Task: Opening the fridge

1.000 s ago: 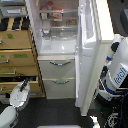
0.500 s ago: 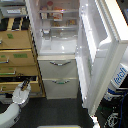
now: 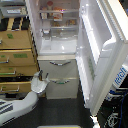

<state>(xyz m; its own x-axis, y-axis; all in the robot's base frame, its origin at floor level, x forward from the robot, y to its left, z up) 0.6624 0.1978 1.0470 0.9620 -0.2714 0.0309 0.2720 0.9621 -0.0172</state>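
The fridge (image 3: 60, 50) is a tall white appliance in the middle of the exterior view. Its large upper door (image 3: 102, 55) is swung wide toward the exterior view's right, with its inner face showing. Inside are white shelves (image 3: 59, 20) carrying a few small items. Both lower drawers (image 3: 62, 75) with silver handles are closed. My gripper (image 3: 40, 77) comes in on a pale arm from the lower left. It hangs just left of the lower drawers, apart from the door. Its fingers look spread, with nothing between them.
A tan wooden drawer cabinet (image 3: 17, 60) with green labels stands directly left of the fridge, close behind my arm. A white-and-blue robot body (image 3: 119, 80) sits behind the open door at the right edge. Dark floor (image 3: 65, 112) lies in front.
The upper door has swung further open toward the right. My gripper has moved right and slightly up, closer to the lower drawers.
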